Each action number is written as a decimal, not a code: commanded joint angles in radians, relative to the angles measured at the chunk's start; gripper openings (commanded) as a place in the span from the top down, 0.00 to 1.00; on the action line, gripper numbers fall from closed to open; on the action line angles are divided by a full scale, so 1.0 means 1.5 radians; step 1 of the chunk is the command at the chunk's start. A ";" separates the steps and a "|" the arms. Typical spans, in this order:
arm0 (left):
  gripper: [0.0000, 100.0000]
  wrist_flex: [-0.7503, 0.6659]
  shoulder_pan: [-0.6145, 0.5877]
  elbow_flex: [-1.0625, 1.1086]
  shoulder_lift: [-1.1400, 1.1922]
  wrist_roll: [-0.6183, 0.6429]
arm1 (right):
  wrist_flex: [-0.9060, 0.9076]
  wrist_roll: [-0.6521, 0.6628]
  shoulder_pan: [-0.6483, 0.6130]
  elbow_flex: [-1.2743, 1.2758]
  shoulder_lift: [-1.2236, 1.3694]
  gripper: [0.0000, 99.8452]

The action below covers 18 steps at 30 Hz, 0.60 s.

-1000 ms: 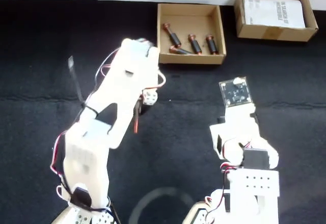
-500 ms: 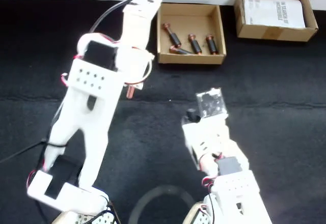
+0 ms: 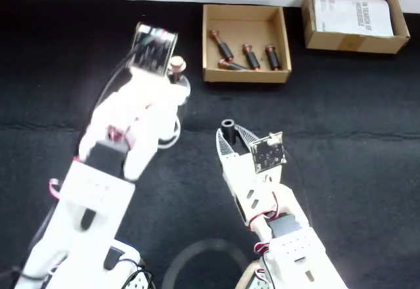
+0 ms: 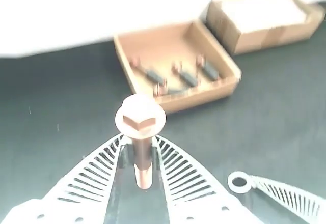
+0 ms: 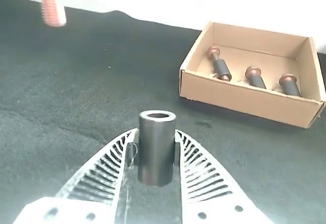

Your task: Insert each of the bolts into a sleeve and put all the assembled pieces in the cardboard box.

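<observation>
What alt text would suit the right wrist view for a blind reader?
A dark metal sleeve stands upright, clamped between white ribbed jaws. Beyond it on the black table sits a cardboard box holding assembled pieces; the threaded end of a copper bolt hangs in the air.

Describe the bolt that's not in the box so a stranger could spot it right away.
Find the cardboard box of assembled pieces at the far edge of the table. Beside it, the left gripper clamps a copper bolt, head upward. Unlike those pieces, it wears no dark sleeve.
</observation>
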 commanded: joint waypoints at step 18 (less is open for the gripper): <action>0.99 -0.151 0.145 0.087 -0.053 0.163 | -0.162 -0.006 -0.063 0.051 -0.010 0.99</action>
